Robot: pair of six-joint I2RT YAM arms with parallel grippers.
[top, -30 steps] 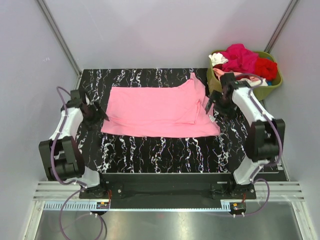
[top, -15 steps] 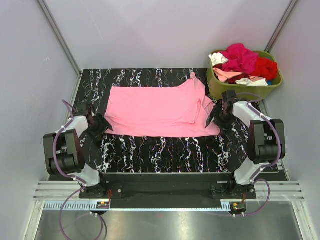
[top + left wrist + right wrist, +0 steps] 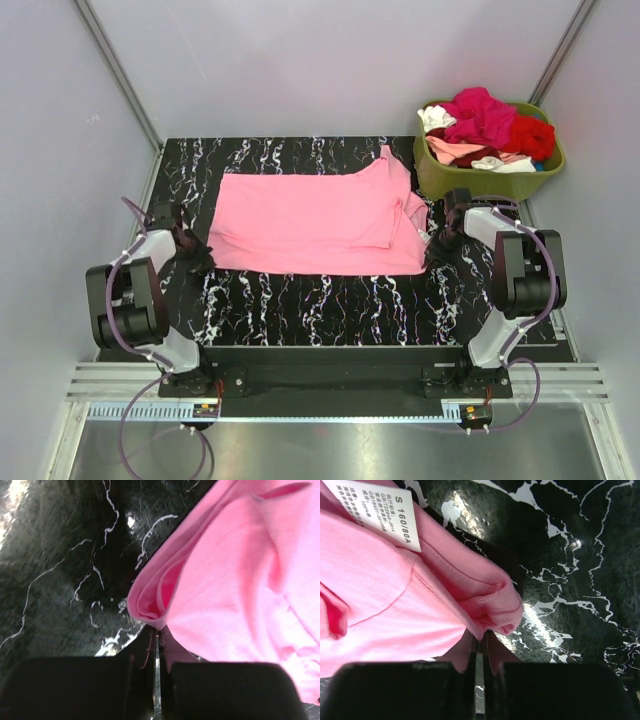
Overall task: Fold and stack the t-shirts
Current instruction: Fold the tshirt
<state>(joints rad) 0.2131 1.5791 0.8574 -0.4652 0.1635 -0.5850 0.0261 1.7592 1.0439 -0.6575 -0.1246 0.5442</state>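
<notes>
A medium pink t-shirt (image 3: 310,222) lies spread flat across the black marbled table (image 3: 320,300), partly folded at its right side. My left gripper (image 3: 200,258) is shut on the shirt's near left corner (image 3: 147,611), the cloth bunched at the fingertips. At the other end my right gripper (image 3: 434,250) is shut on the near right corner (image 3: 497,615), beside a white size label (image 3: 380,511). More t-shirts, magenta (image 3: 480,112), red (image 3: 532,135), pale pink and white (image 3: 436,118), are heaped in the tub.
An olive-green plastic tub (image 3: 440,172) stands at the table's back right corner, close behind my right arm. Grey walls and metal posts enclose the table on three sides.
Both arms have dropped down to the shirt's near corners and both grippers have gone from open to shut on the cloth. The right corner has pulled slightly inward.
</notes>
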